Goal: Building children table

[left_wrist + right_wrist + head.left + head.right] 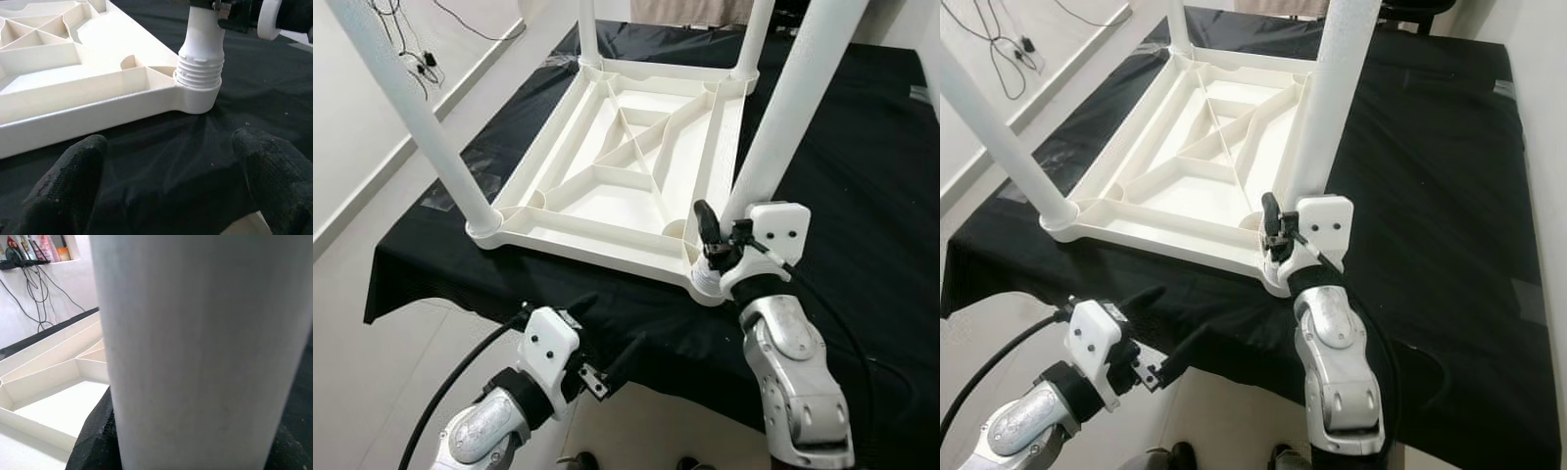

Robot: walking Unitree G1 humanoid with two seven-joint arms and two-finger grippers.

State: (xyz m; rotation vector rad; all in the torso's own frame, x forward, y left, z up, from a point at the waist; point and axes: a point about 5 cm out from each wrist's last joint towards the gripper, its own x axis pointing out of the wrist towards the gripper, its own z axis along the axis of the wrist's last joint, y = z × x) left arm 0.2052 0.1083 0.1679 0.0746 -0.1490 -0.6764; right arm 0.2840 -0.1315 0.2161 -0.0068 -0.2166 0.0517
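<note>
Right gripper [710,240] is clenching the near-right leg [783,127], whose threads are still showing; left gripper [607,338] is hovering released.

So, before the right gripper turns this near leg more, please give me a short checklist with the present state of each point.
1. Right gripper closed around the near right leg, low by its base: ok.
2. Leg thread fully down in the corner socket: not ok, several thread rings show above it.
3. Leg standing straight in the socket: cannot tell.
4. Left gripper open and apart from the tabletop: ok.
5. Tabletop lying flat, upside down, on the black cloth: ok.
6. Other three legs seated in their corners: cannot tell how tightly.
</note>
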